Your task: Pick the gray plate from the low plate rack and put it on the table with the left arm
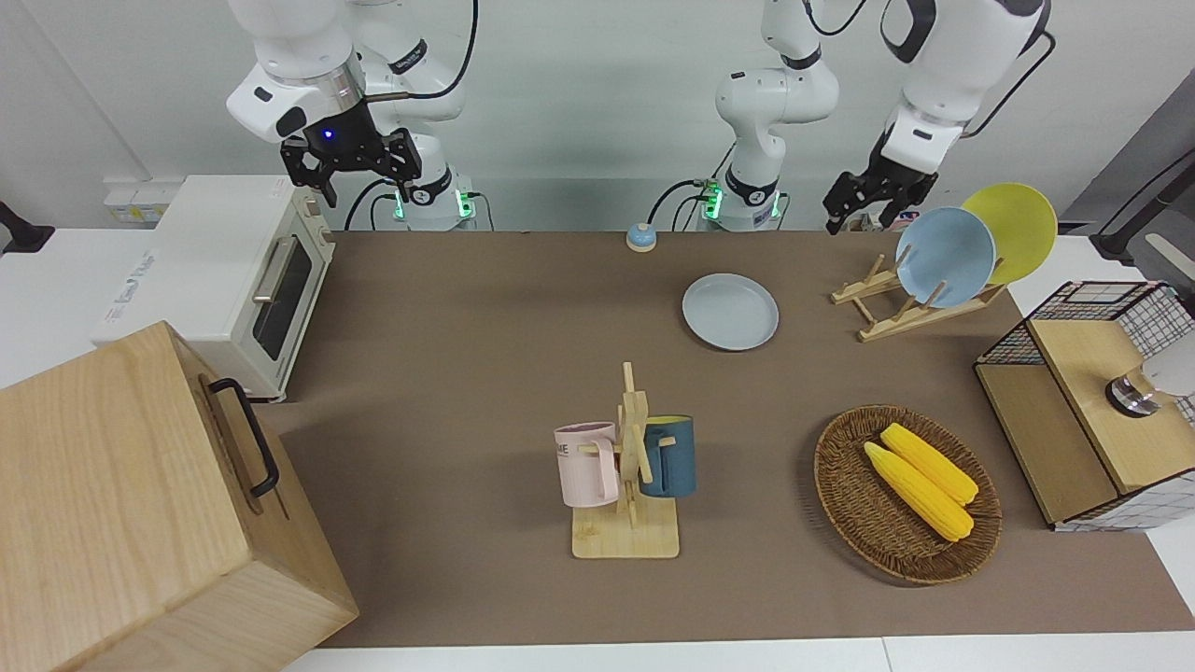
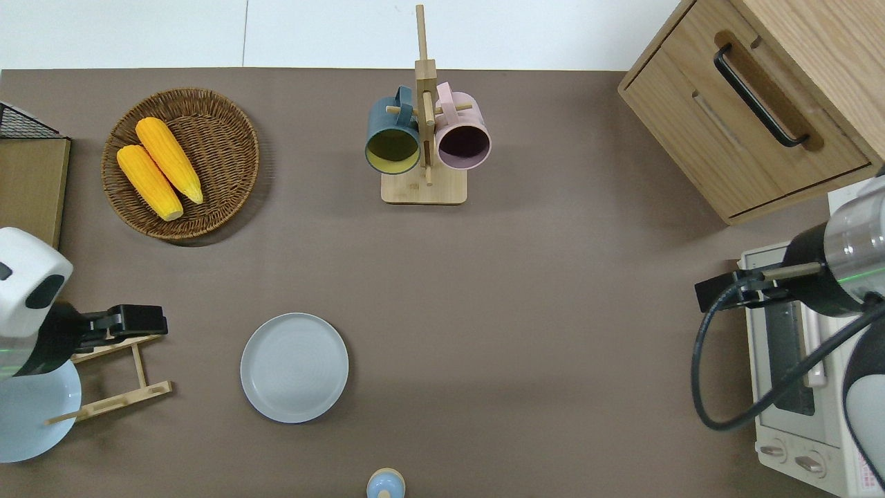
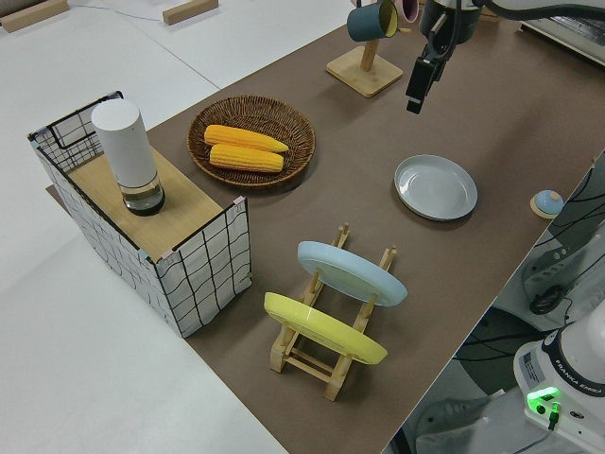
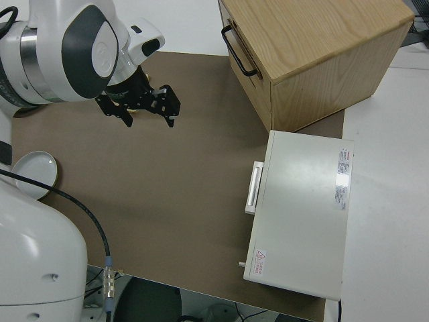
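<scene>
On the table [image 2: 484, 311] beside the low plate rack [image 2: 114, 377], the gray plate [image 2: 294, 367] lies flat.

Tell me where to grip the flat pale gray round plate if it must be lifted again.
Grip the round pale gray plate by its raised rim, one finger inside and one outside, coming from above. It lies flat on the brown table, so only the rim offers purchase; the edge toward the left arm's end is probably handiest.
</scene>
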Controlling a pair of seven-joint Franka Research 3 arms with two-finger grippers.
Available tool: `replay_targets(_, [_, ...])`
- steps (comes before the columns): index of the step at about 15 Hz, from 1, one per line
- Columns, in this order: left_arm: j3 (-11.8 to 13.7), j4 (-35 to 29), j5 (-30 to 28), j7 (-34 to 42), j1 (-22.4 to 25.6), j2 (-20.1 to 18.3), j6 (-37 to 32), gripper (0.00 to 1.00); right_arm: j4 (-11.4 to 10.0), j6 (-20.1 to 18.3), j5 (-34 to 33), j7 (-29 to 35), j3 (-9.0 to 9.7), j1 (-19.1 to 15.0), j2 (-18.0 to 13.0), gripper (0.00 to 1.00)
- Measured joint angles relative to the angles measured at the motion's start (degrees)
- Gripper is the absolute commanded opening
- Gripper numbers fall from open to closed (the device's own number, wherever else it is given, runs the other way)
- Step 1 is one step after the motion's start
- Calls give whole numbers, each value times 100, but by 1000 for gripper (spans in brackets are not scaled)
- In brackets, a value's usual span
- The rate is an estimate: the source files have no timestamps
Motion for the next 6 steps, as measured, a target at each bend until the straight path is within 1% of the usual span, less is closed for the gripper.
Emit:
replay_targets(4, [-16,637,341,0,-28,3,-508,991,0,0,0,0,0,0,0,987])
replay_targets(6, [-25,748,465,0,-30,7,-569,991,0,0,0,0,0,0,0,990])
